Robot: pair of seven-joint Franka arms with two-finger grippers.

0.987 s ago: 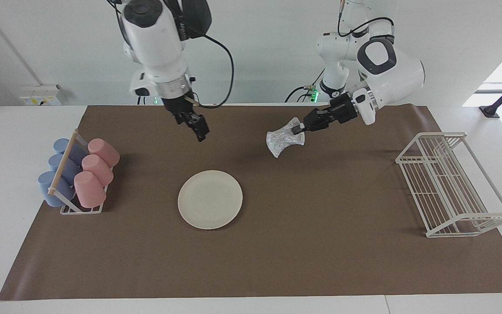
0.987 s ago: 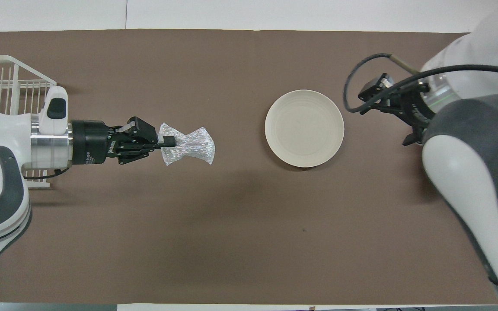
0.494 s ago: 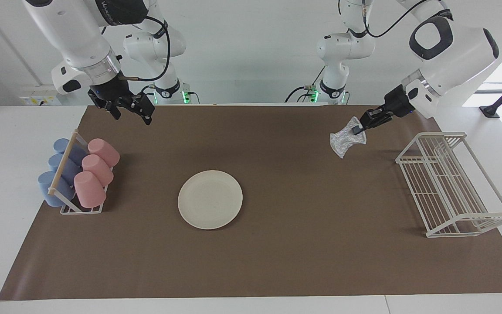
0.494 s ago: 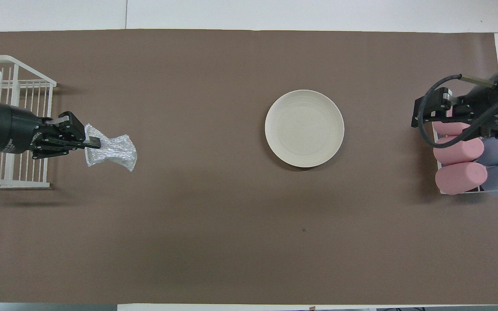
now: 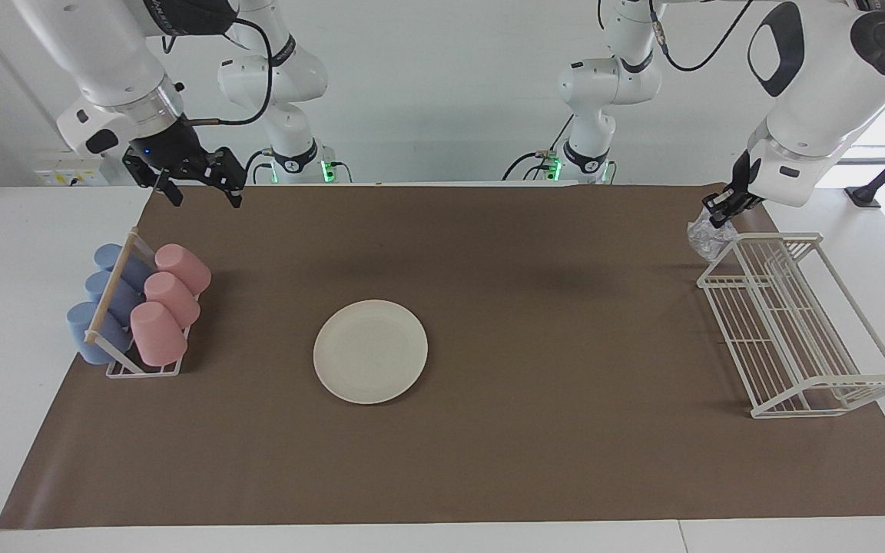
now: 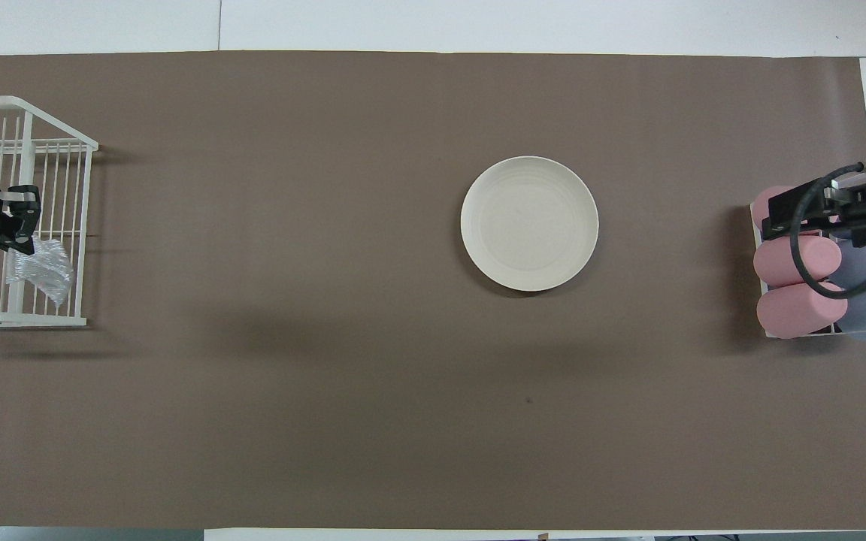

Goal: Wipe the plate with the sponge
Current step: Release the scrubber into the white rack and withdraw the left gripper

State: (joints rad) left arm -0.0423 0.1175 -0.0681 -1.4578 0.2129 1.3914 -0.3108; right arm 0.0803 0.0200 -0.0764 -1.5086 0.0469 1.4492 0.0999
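Note:
The cream-white plate [image 5: 370, 351] lies flat on the brown mat near the middle of the table; it also shows in the overhead view [image 6: 529, 223]. My left gripper [image 5: 717, 217] is up in the air over the robots' end of the white wire rack and is shut on the silvery glittery sponge [image 5: 706, 235], which hangs below it. In the overhead view the left gripper [image 6: 25, 229] and the sponge [image 6: 38, 269] sit over the rack. My right gripper [image 5: 200, 197] is open and empty, raised over the cup rack [image 6: 782, 218].
A white wire rack [image 5: 796, 322] stands at the left arm's end of the mat [image 6: 19, 315]. A small rack of pink cups [image 5: 170, 299] and blue cups [image 5: 104, 299] stands at the right arm's end. The brown mat [image 5: 535, 430] covers most of the table.
Both arms have drawn back from the middle toward their own ends of the table. The left gripper carried the sponge away from the plate to over the wire rack. The plate has not moved.

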